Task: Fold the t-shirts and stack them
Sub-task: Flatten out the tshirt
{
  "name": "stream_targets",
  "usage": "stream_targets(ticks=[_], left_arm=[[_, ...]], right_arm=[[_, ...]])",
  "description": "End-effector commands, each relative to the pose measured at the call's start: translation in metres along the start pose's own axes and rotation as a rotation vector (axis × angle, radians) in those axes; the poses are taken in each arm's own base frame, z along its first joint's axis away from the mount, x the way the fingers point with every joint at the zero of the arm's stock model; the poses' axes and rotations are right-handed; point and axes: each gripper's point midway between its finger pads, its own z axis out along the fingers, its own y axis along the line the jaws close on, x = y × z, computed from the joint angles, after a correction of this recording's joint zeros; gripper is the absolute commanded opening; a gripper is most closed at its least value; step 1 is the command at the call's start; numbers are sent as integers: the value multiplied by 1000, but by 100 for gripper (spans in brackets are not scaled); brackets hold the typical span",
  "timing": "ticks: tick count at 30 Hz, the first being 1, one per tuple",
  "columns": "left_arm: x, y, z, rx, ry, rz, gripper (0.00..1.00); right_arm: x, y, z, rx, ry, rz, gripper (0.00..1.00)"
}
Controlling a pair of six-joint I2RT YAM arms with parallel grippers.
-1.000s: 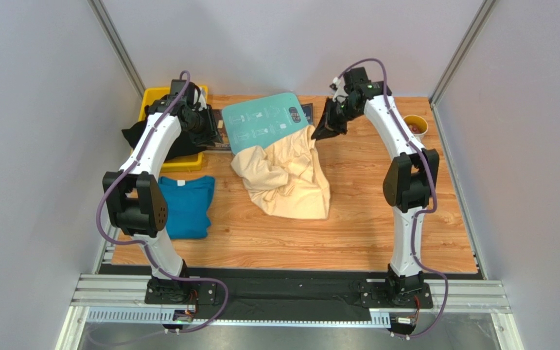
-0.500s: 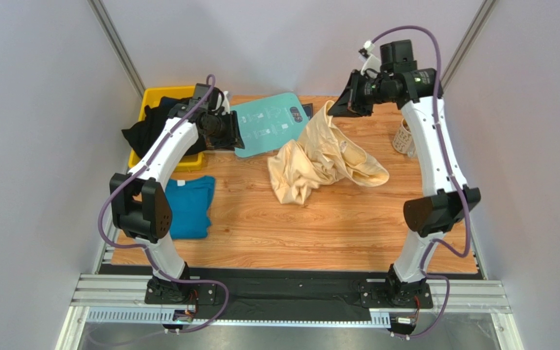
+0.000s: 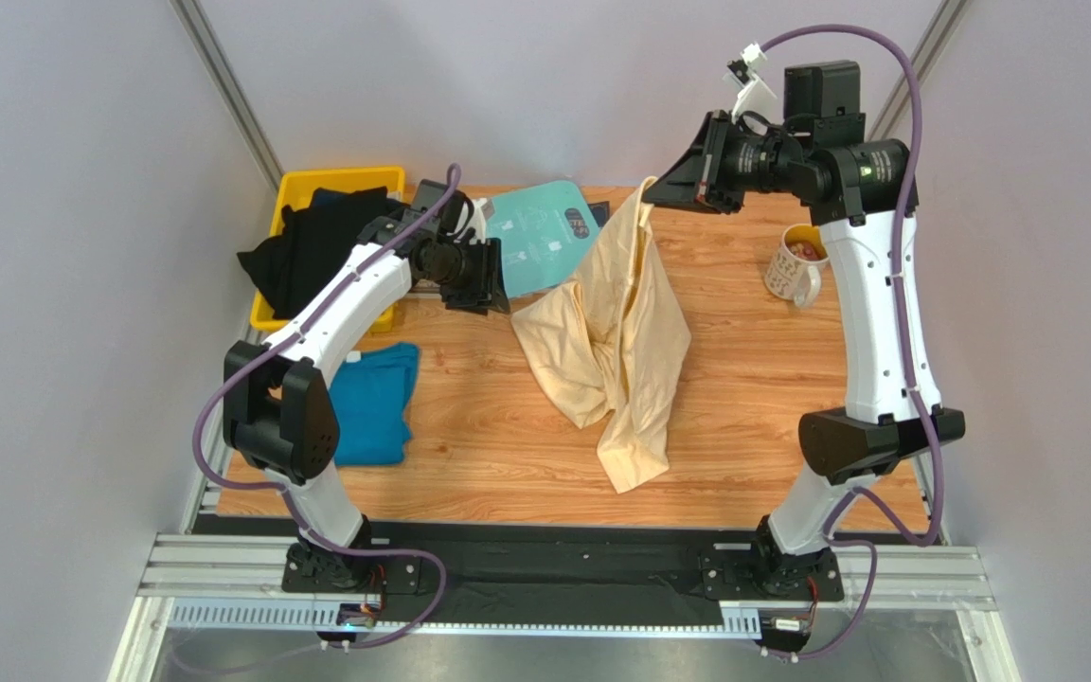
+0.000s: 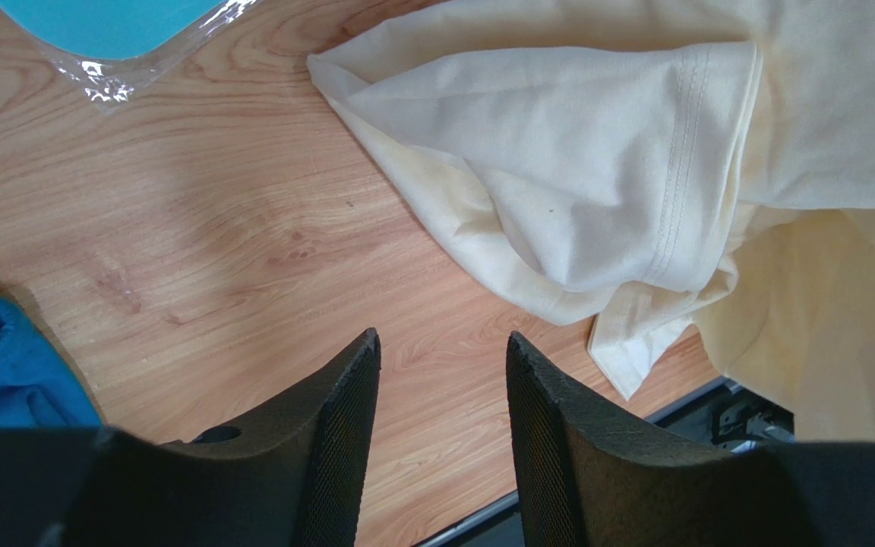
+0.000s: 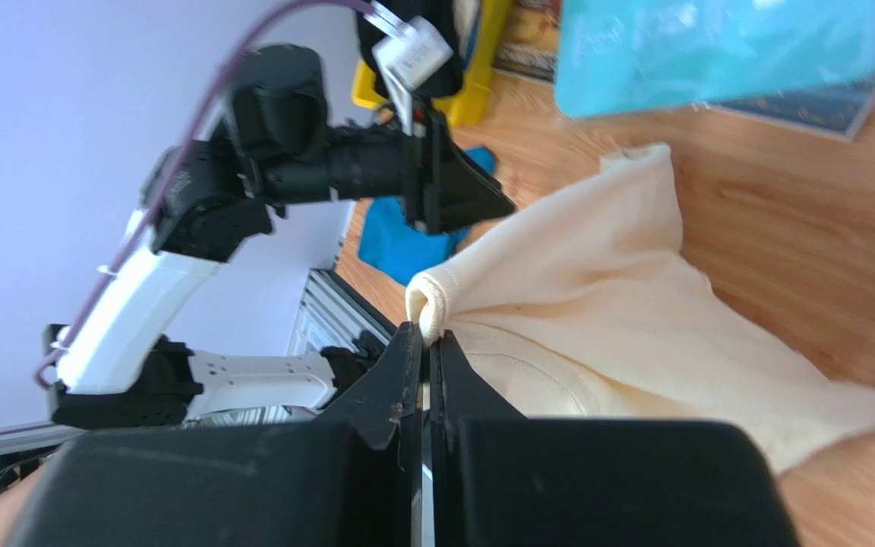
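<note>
A cream-yellow t-shirt (image 3: 620, 330) hangs from my right gripper (image 3: 655, 193), which is shut on a corner of it (image 5: 432, 310) high over the back of the table; its lower end drapes onto the wood. My left gripper (image 3: 497, 280) stands open just left of the hanging cloth, nothing between its fingers (image 4: 345, 399), with a sleeve of the cream shirt (image 4: 613, 182) ahead of it. A folded teal-blue t-shirt (image 3: 371, 402) lies at the left. Black t-shirts (image 3: 312, 242) fill the yellow bin.
A yellow bin (image 3: 295, 192) stands at the back left corner. A rigid teal board with white print (image 3: 549, 232) lies at the back centre, partly under the cloth. A patterned mug (image 3: 798, 266) sits at the back right, near my right arm.
My right gripper rose and swung right, lifting the cream shirt off the table so it now hangs long. My left gripper moved right toward the cloth and opened wider.
</note>
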Motion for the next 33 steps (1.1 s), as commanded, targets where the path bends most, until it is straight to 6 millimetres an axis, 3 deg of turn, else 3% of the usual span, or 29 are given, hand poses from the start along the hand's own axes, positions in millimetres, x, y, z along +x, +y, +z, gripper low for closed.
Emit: stream_targets(ticks=[1,8,12,15,24,33], left_arm=[[-13,-16,-26,29,-91,48,52],[-17,-17,-21,30,-70,54,51],[-20,-18,-21,29,-81,66,51],[-16,-18,-15,42,-53,67,51],[10,-18,20,51,73,75,51],[38,-2,61,32,197,59,51]], right_arm=[[-24,70,-41,-208,-119,-93,0],[-36,120,-96,-373,-235,-151,0],[-30,131,-114,-398,-271,-190,0],[-27,121,-113,-375,-270,-173,0],[-32,64,-91,-286,-231,-71,0],[-42,21,-75,-236,-197,21,0]])
